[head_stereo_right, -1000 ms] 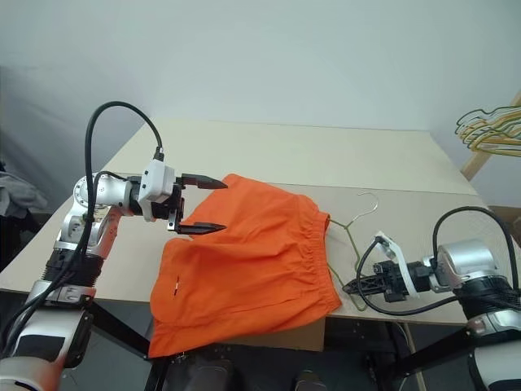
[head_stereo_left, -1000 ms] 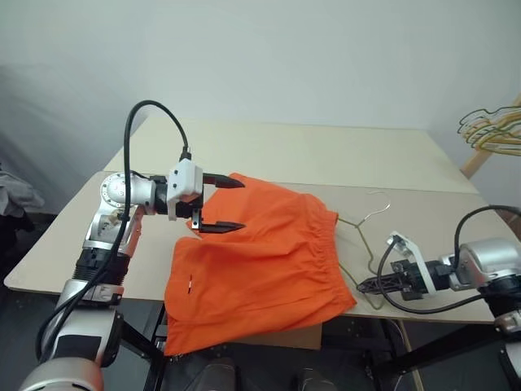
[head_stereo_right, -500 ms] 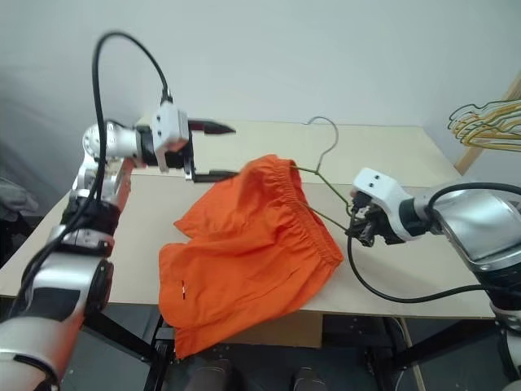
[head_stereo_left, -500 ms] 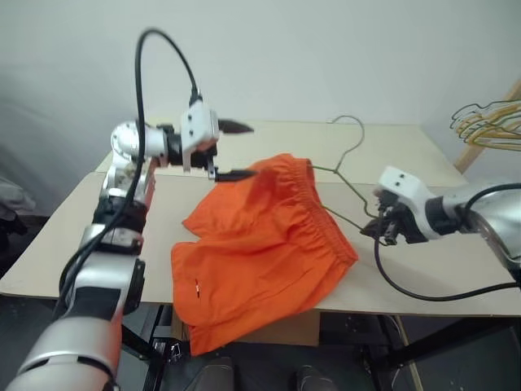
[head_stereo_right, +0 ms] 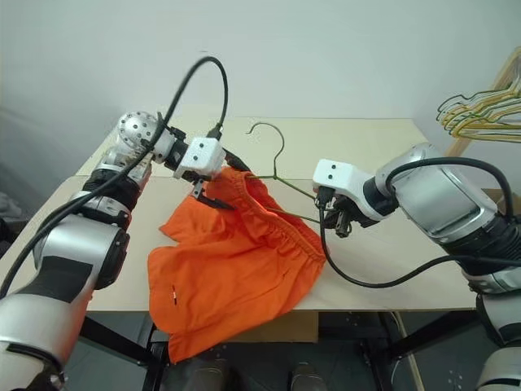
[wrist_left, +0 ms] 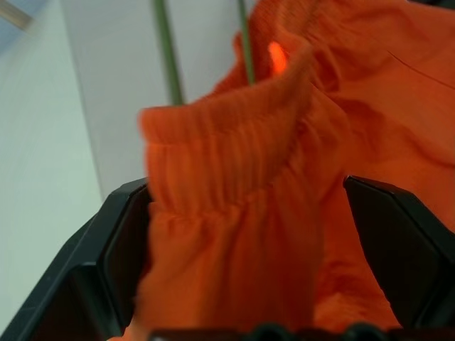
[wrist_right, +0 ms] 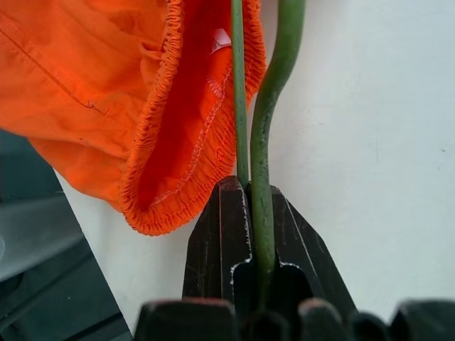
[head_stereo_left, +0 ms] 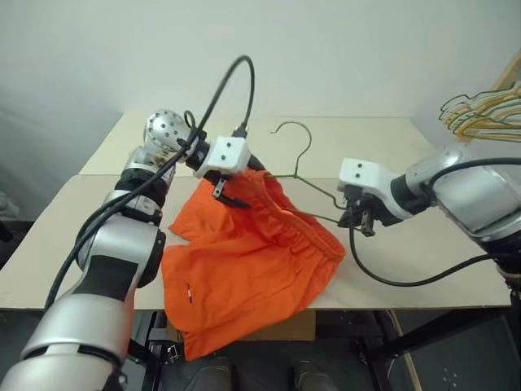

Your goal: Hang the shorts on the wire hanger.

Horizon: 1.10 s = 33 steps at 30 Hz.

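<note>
The orange shorts [head_stereo_left: 252, 261] lie on the table with one leg hanging over its front edge. Their gathered waistband [wrist_left: 234, 170] is raised off the top. My left gripper [head_stereo_left: 247, 184] is open, and the waistband stands between its two black fingers [wrist_left: 117, 241]. My right gripper [wrist_right: 250, 188] is shut on the thin green wire hanger [head_stereo_left: 295, 140], holding it up off the table by its lower wire with the hook pointing up. Two wires of the hanger run into the shorts' waist opening [wrist_right: 206, 99].
Two beige tables [head_stereo_left: 374, 138] stand pushed together, with a seam running across. A bunch of gold and dark hangers [head_stereo_left: 480, 114] hangs on a wooden rack at the far right. A black cable loops above my left arm.
My right gripper has lifted the hanger off the table and carried it left, raising the waistband. My left gripper has swung in so that its fingers straddle the waistband.
</note>
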{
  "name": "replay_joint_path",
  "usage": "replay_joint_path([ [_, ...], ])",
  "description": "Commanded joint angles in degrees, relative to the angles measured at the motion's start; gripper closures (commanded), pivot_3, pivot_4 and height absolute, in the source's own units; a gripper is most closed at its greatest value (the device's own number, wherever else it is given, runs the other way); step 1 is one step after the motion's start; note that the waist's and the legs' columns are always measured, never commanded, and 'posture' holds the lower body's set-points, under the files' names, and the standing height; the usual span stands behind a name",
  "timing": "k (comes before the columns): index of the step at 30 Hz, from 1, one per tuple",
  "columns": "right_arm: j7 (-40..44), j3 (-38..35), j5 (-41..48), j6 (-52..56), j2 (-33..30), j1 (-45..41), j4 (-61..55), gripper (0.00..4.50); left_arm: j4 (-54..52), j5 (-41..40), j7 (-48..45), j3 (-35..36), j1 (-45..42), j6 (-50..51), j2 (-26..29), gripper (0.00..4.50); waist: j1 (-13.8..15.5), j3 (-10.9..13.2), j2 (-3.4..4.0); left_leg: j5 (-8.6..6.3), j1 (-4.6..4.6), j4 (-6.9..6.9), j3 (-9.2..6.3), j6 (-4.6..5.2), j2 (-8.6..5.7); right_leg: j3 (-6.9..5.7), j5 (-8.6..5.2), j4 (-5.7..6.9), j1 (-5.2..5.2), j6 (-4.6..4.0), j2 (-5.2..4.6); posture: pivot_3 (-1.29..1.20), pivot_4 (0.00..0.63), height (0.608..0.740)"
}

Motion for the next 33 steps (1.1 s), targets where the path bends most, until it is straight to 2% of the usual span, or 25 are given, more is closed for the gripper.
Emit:
replay_joint_path([
  [1,1.25,-0.93,-1.04,-1.02,0.08,-2.16,-0.05,4.5,1.05,5.37,6.45,-2.33,-2.58,-3.65,0.55,0.65,0.01,0.0,0.0,0.0,0.0,0.0,0.0,0.0,0.0,0.0,0.0,0.0,0.0,0.0,0.0,0.04,0.0,0.74],
  [6,2.1,-1.5,-1.36,-0.51,-0.18,-1.86,-0.21,4.5,3.21,9.29,11.67,-3.34,-3.34,-4.25,1.49,2.14,-0.02,0.0,0.0,0.0,0.0,0.09,0.0,0.0,0.01,0.0,0.0,0.18,-0.05,0.0,0.0,0.04,0.0,0.74],
  [11,3.12,-2.16,-1.05,0.0,-0.5,-2.03,0.0,4.5,4.26,8.97,9.14,-2.28,-2.98,-3.71,1.92,3.77,-0.07,0.0,0.0,0.0,0.01,0.22,0.01,0.0,0.01,0.0,-0.07,0.53,-0.15,-0.08,0.0,0.04,0.0,0.74],
  [13,3.34,-2.38,-0.81,0.35,-0.46,-2.21,0.34,4.5,4.31,8.78,8.22,-2.05,-2.85,-3.75,1.96,4.29,-0.28,0.0,0.0,0.01,0.01,0.27,0.01,-0.01,0.02,-0.01,-0.08,0.62,-0.18,-0.1,0.0,0.03,0.0,0.74],
  [14,3.44,-2.57,-0.61,0.54,-0.35,-2.37,0.53,4.5,4.47,8.36,7.17,-1.71,-2.81,-3.11,1.76,4.47,-0.46,0.0,0.0,0.01,0.01,0.3,0.01,-0.01,0.02,-0.01,-0.09,0.65,-0.17,-0.11,0.0,0.03,0.0,0.74],
  [20,1.09,-6.19,-0.74,-4.48,-0.44,0.88,-1.66,4.5,4.46,6.72,6.86,0.54,-3.0,0.99,0.02,4.47,-1.04,0.0,0.0,0.0,0.01,0.39,0.01,-0.01,0.01,0.0,-0.1,0.73,-0.17,-0.09,0.0,0.01,0.0,0.74],
  [22,0.63,-7.46,-0.9,-4.49,-2.06,2.8,-3.26,3.91,4.44,6.39,7.16,1.36,-3.17,2.47,-0.36,4.5,-1.11,0.0,0.0,0.0,0.01,0.39,0.01,-0.01,0.01,0.01,-0.1,0.73,-0.17,-0.09,0.0,0.0,0.0,0.74],
  [25,-1.08,-13.24,0.78,-1.97,-5.11,6.74,-6.5,3.02,4.55,6.03,7.6,2.53,-3.2,4.65,-0.7,4.5,-1.1,0.0,0.0,0.0,-0.01,0.39,-0.01,-0.01,0.0,-0.01,-0.12,0.73,-0.16,-0.08,0.0,0.0,0.0,0.74],
  [29,-5.07,-28.78,4.31,4.87,-8.91,15.31,-11.89,1.59,4.37,5.21,7.46,3.77,-2.67,6.88,-0.49,4.5,-1.13,0.0,0.0,0.0,-0.03,0.38,-0.01,-0.01,-0.02,0.02,-0.13,0.72,-0.16,-0.06,-0.01,-0.01,0.0,0.74],
  [33,-7.95,-45.13,6.99,11.92,-9.37,26.67,-17.3,0.21,4.15,4.66,6.9,4.74,-2.17,8.66,-0.15,4.5,-1.17,0.0,-0.01,0.0,0.03,0.38,-0.06,-0.01,-0.03,0.0,-0.13,0.73,-0.09,-0.06,0.0,-0.01,0.0,0.74],
])
